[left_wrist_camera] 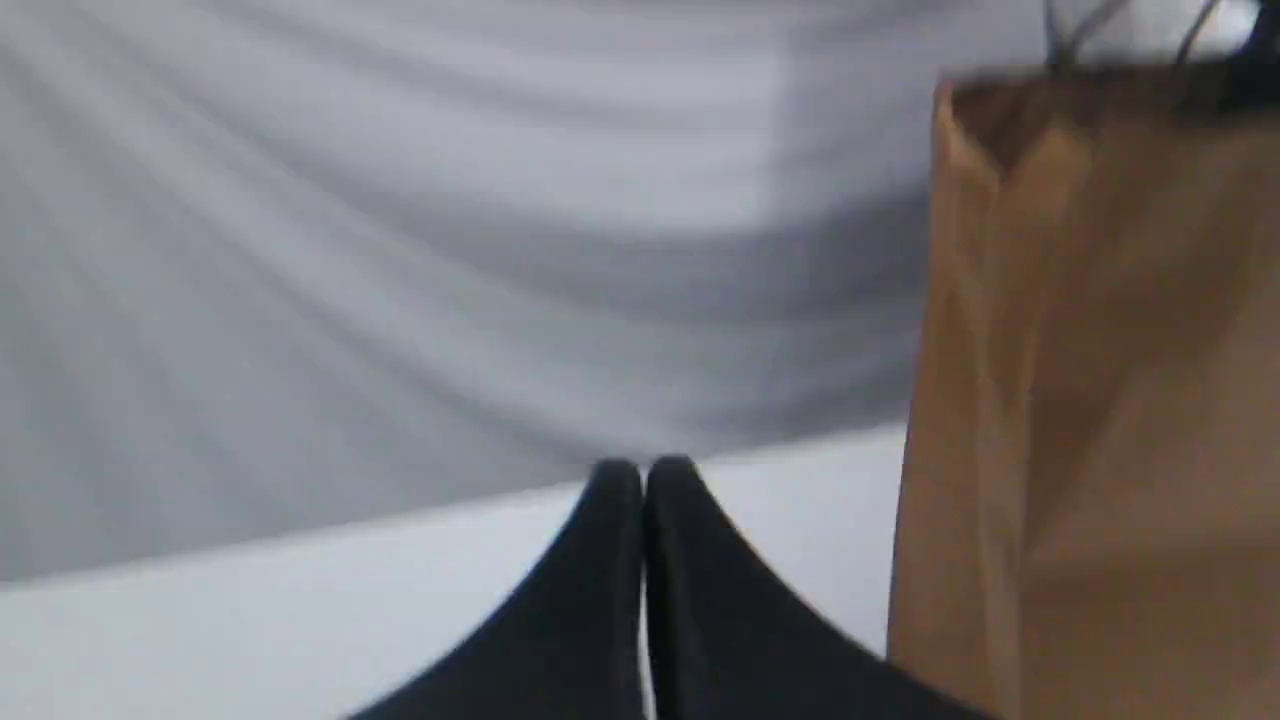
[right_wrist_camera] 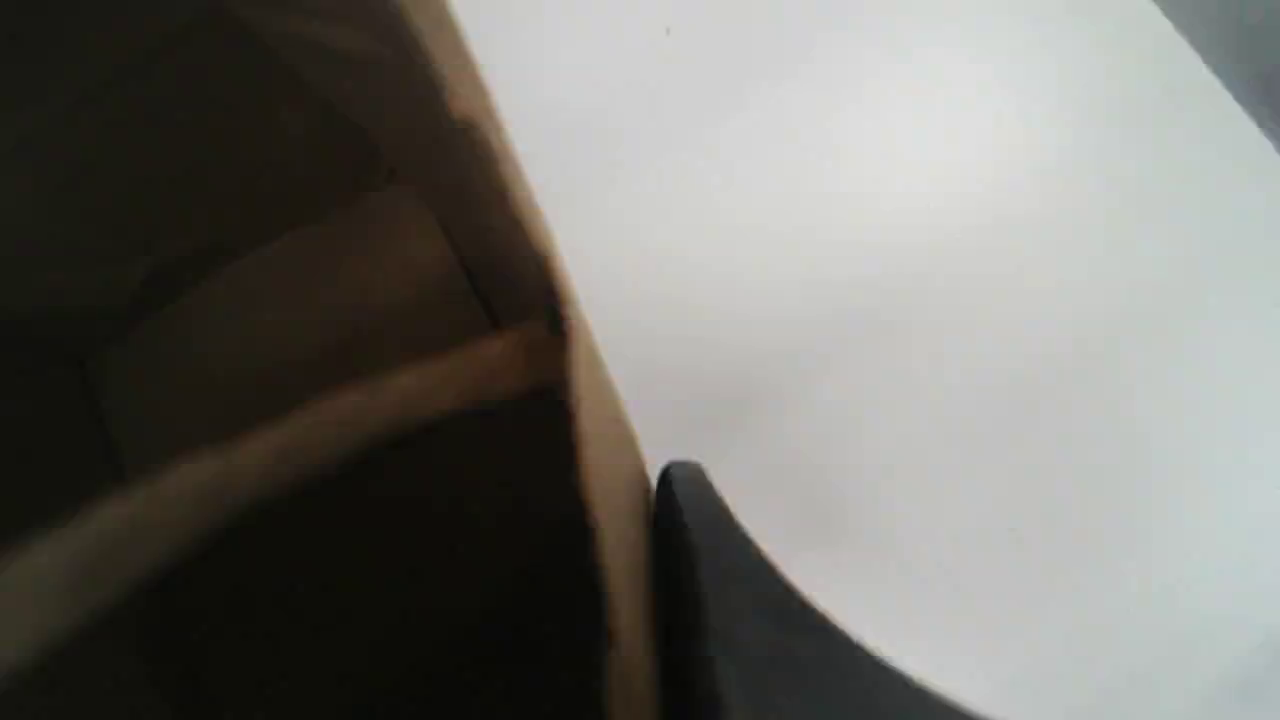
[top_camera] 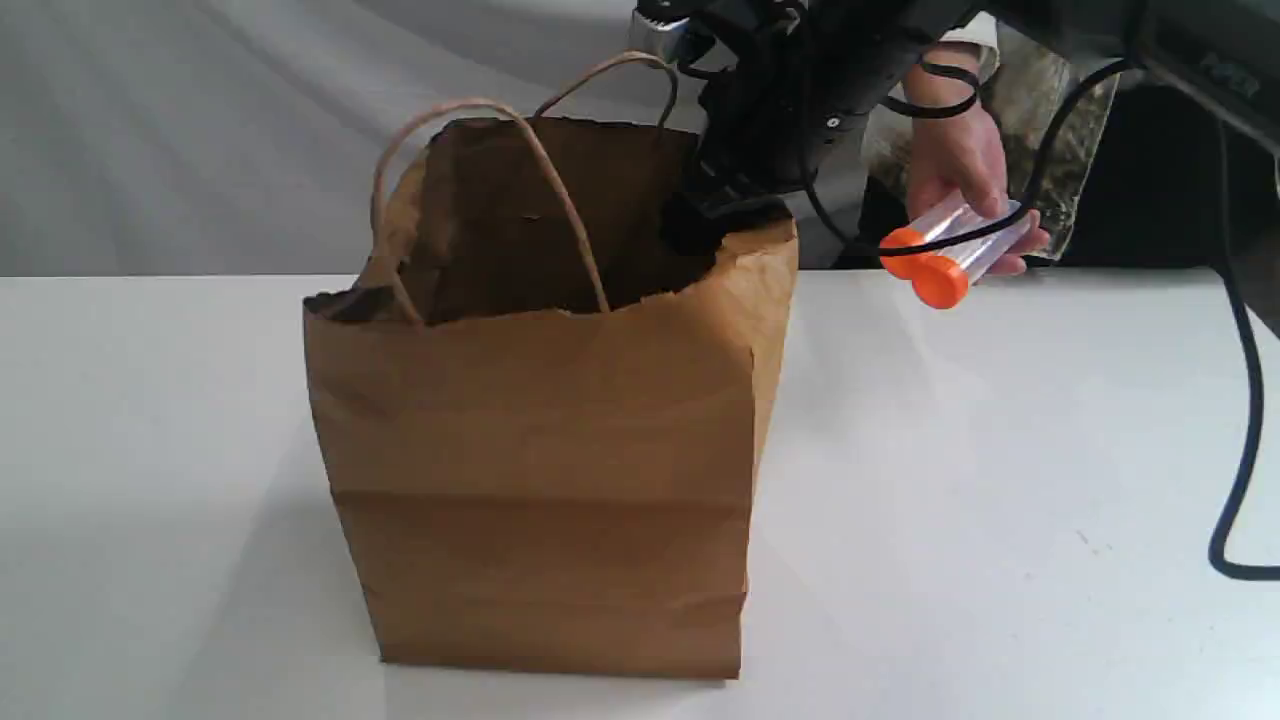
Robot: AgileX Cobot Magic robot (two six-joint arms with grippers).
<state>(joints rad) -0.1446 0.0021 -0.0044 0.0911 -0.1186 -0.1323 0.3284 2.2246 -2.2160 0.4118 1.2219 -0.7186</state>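
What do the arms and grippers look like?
Left gripper: two black tapered fingers, no visible markings. Right gripper: one like black finger shows, the other hidden by the bag. Right arm: black, with looping black cables and a silver part.

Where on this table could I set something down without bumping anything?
Bare white table lies left of the paper bag and right of it, out to the black cable. Crowded: the bag's right rim, pinched by the right claw, with a hand holding orange-capped tubes beside.

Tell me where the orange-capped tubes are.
In the exterior view, the tubes are right of the paper bag, held in a person's hand above the white table.
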